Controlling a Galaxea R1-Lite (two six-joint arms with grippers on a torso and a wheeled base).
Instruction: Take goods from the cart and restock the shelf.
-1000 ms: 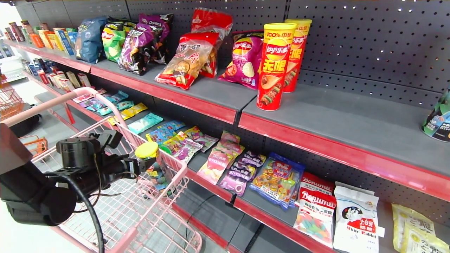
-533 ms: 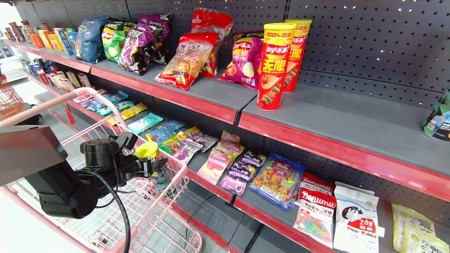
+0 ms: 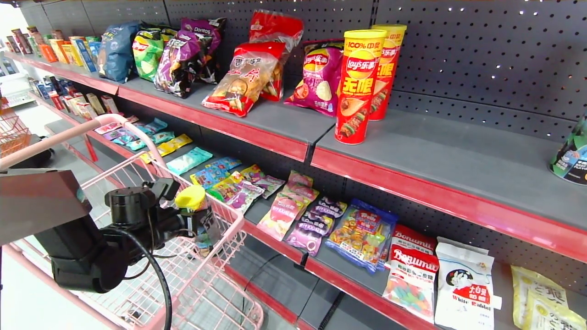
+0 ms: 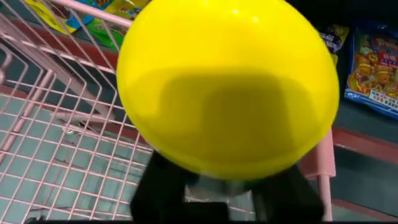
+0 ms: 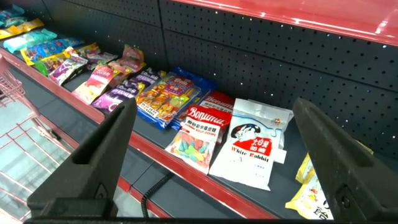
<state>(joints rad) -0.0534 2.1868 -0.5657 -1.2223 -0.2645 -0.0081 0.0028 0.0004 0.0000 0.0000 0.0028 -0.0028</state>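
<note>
Currently the left gripper [image 3: 201, 225] is clamped on a yellow-lidded can [image 3: 196, 208], gripping just under the lid, with the can upright. The can is inside the pink cart [image 3: 215, 275], at the corner nearest the shelf [image 3: 435, 151]. The right gripper [image 5: 214, 106] has its fingers wide apart and holds nothing, facing candy bags [image 5: 165, 96] on the lower level. Two red tubes [image 3: 360, 87] stand on the upper level.
</note>
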